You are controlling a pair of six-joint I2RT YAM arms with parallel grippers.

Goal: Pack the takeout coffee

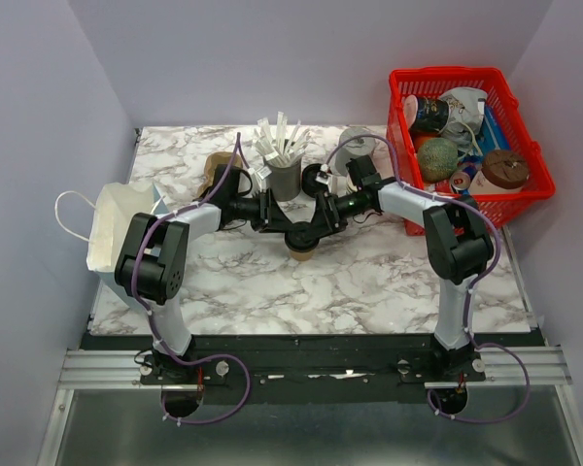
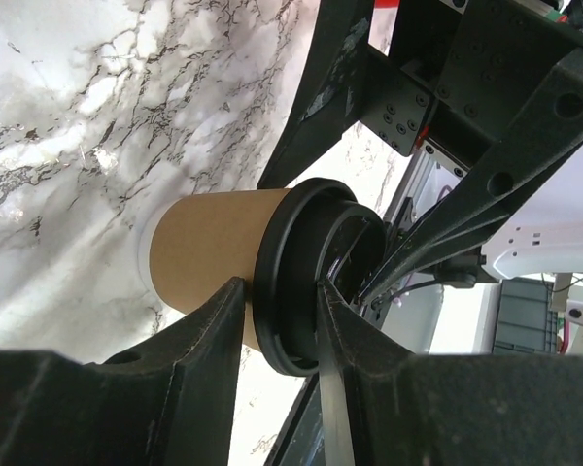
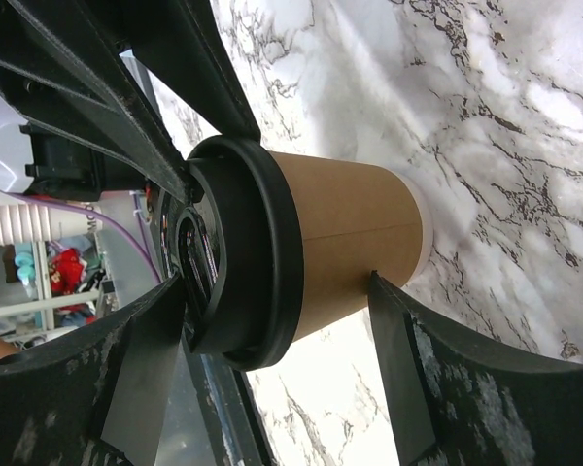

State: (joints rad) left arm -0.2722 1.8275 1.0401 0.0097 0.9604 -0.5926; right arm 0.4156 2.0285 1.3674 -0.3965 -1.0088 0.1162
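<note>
The takeout coffee (image 1: 302, 250), a tan paper cup (image 2: 209, 248) with a black lid (image 2: 291, 282), stands upright on the marble table (image 1: 369, 282) at the centre, between both arms. My left gripper (image 2: 279, 291) comes in from the left and is shut on it at the lid's rim, one finger against the cup just under the rim and the other on the lid's top. My right gripper (image 3: 277, 291) reaches in from the right and stands open around the cup (image 3: 350, 233). One of its fingers (image 3: 146, 359) is by the lid (image 3: 243, 252), the other at the cup's side near the base.
A white paper bag (image 1: 112, 228) lies at the table's left edge. A red basket (image 1: 510, 204) full of items stands at the back right. Behind the cup are a holder of white sticks (image 1: 284, 160), a brown object (image 1: 219, 167) and a white round thing (image 1: 355, 146).
</note>
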